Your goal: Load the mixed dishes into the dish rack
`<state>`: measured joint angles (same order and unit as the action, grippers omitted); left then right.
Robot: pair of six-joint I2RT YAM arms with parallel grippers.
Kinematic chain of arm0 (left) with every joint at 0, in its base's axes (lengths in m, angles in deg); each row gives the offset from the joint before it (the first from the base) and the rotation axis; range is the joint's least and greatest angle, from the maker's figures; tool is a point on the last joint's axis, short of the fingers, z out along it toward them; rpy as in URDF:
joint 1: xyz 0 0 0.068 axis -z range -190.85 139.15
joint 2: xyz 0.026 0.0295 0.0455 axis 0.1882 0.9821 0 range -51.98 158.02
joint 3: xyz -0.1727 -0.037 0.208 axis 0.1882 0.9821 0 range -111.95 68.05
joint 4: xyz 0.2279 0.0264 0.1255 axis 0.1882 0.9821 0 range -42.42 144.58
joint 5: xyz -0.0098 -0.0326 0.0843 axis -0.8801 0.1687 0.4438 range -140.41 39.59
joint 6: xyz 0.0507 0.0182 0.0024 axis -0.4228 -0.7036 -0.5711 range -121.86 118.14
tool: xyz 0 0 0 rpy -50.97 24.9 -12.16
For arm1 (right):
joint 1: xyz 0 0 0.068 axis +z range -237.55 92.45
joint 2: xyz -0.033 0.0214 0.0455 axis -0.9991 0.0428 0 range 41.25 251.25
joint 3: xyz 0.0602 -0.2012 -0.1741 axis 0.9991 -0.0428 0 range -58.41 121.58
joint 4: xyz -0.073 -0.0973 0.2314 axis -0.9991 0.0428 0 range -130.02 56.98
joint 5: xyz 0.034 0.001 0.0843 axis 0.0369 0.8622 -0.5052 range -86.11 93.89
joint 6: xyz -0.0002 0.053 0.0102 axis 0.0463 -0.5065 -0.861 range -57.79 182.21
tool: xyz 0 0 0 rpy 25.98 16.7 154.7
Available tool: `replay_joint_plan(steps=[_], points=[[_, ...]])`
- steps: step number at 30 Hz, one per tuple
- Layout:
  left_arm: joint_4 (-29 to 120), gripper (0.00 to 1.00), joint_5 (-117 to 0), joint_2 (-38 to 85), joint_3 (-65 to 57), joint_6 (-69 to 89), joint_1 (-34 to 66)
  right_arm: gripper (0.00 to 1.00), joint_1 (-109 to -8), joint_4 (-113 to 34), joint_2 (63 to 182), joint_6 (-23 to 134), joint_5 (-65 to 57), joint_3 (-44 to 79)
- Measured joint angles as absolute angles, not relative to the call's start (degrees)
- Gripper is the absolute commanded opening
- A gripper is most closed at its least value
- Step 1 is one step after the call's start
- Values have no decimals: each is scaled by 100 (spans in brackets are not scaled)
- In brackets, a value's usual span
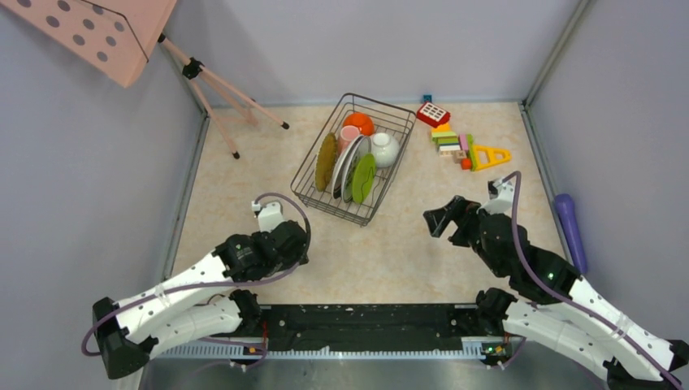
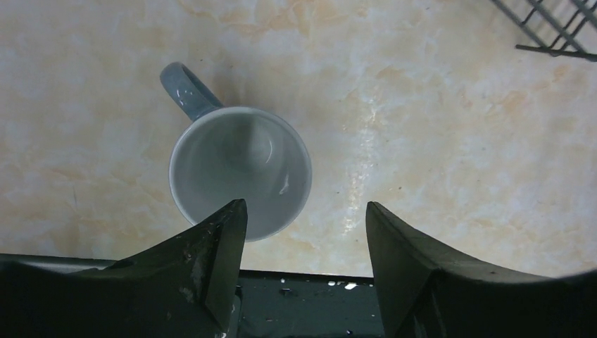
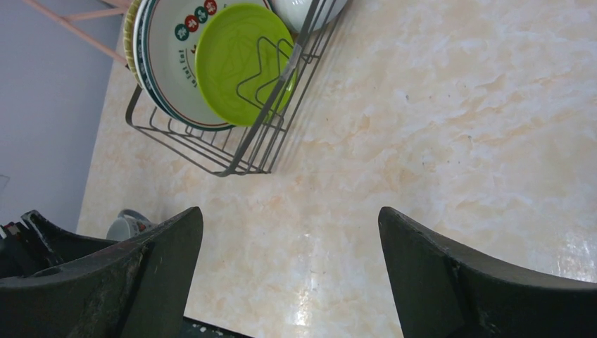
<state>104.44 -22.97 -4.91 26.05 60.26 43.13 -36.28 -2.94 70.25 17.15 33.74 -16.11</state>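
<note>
A whitish cup [image 2: 239, 169] with a grey-blue handle stands upright on the table, mouth up. My left gripper [image 2: 304, 204] hovers over it, open; its left finger [image 2: 211, 253] overlaps the cup's near rim and bare table shows between the jaws. In the top view the left gripper [image 1: 291, 242] hides this cup. The dish rack [image 1: 313, 191] holds a straw mat [image 1: 325, 161], a white plate [image 1: 348, 166], a lime-green plate [image 1: 363, 177], an orange bowl [image 1: 358, 122], a pink cup [image 1: 349, 134] and a white bowl [image 1: 384, 149]. My right gripper [image 1: 435, 221] is open and empty right of the rack.
A pink tripod stand [image 1: 219, 93] occupies the back left. Colourful toy blocks [image 1: 459, 146] and a red toy [image 1: 433, 114] lie right of the rack. A purple object [image 1: 571, 227] lies along the right wall. A black rail [image 1: 366, 317] runs along the near edge.
</note>
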Motion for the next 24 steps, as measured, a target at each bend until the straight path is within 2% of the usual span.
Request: replay_joint_plan(steps=[4,8,9,11,13,14,18,24], points=[[10302,63,-2382,-390,2885,6042,4276,92,-3628,-318,7025,1700,3332,-1683],[10012,50,-2410,-161,3086,6009,4217,92,-3628,-320,7016,1676,3319,-1729],[9944,45,-2426,-91,3125,5991,4210,92,-3628,-318,7012,1667,3315,-1738],[9815,28,-2461,34,3197,5932,4206,92,-3628,-307,6999,1650,3304,-1758],[9730,3,-2482,132,3223,5904,4201,92,-3628,-305,6959,1610,3304,-1760],[9660,0,-2502,191,3228,5880,4199,92,-3628,-305,6929,1602,3289,-1764],[9570,0,-2382,259,3171,5734,4177,92,-3628,-368,6870,1613,3107,-1810],[9572,0,-2679,-12,3079,5487,4168,98,-3628,-796,7291,1923,2093,-1911]])
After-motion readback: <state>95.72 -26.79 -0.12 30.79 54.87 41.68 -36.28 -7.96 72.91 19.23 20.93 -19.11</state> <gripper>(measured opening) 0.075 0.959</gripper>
